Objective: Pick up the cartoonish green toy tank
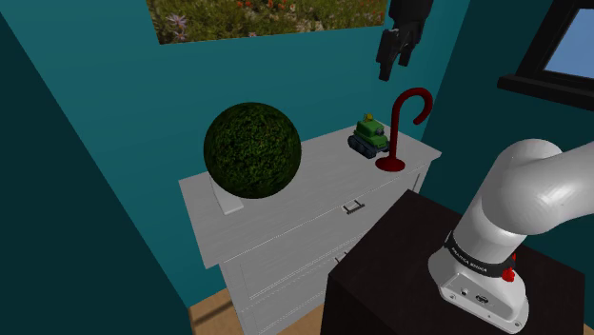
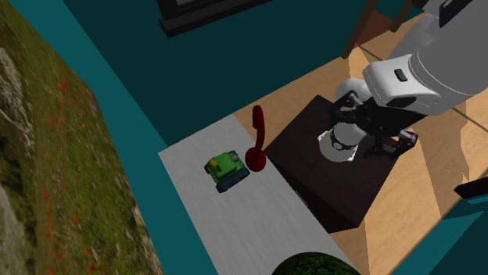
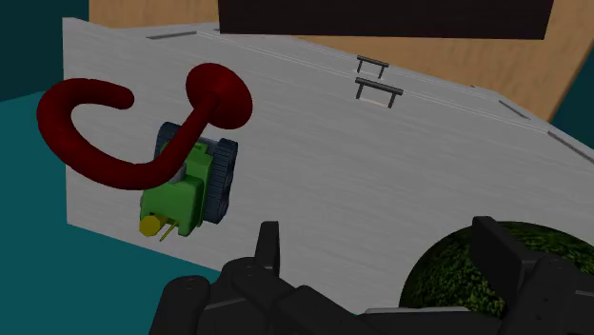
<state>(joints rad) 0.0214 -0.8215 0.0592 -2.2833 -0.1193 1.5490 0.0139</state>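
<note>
High above the dresser (image 1: 314, 195), the gripper (image 1: 393, 65) hangs with its fingers spread wide and nothing between them, judged ready for a descent not yet begun. From the wrist, the gripper (image 3: 379, 233) looks down on bare white board, so it is not centred over its target.

The tank (image 3: 190, 181), green with dark tracks and a yellow knob, sits upright off to one finger's side. It is near the dresser's back corner against the teal wall, as the shoulder view shows (image 1: 369, 135).

A red hook (image 1: 405, 128) stands on a round base just beside the tank. Its curved stem crosses in front of the tank from the wrist (image 3: 143, 133), so a drop from that side would likely snag. A line clear of the hook seems wiser.

A leafy ball (image 1: 252, 150) rests well apart at the other end.
</note>
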